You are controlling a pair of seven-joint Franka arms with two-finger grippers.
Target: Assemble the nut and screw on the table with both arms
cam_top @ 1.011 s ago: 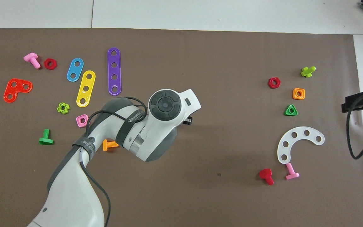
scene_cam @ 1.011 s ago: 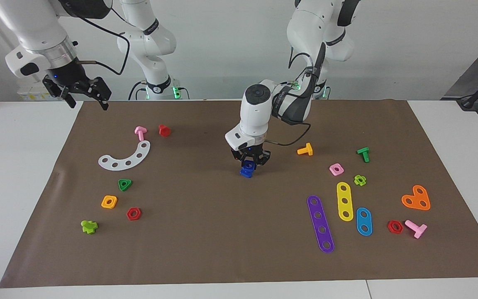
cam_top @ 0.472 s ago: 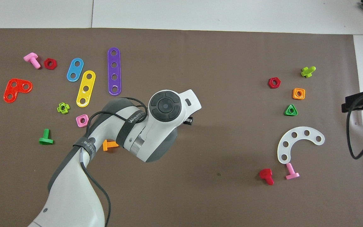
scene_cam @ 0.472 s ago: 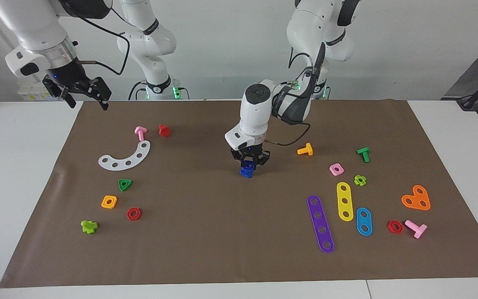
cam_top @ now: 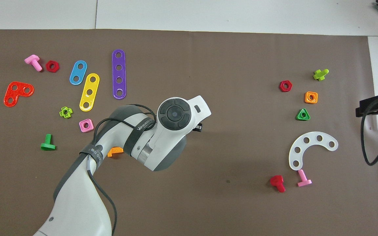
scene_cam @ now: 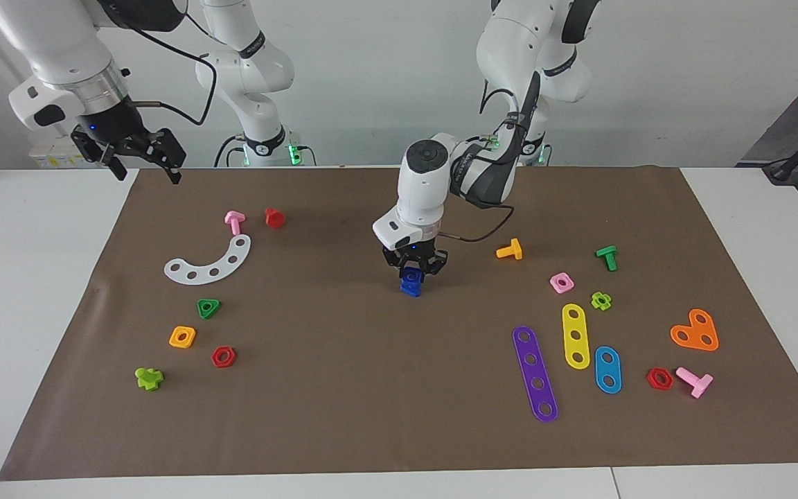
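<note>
- My left gripper (scene_cam: 413,272), at the middle of the brown mat (scene_cam: 343,388), has its fingers pinched on a dark-blue piece (scene_cam: 411,282) hanging just above the mat; I cannot tell nut from screw.
- In the overhead view my left arm (cam_top: 162,131) covers that piece.
- My right gripper (scene_cam: 143,161) waits with fingers spread over the table's (scene_cam: 25,277) right-arm end.

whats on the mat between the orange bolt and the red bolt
In the facing view, between the orange bolt and the red bolt hangs the left gripper, shut on a dark-blue piece; otherwise bare mat.
</note>
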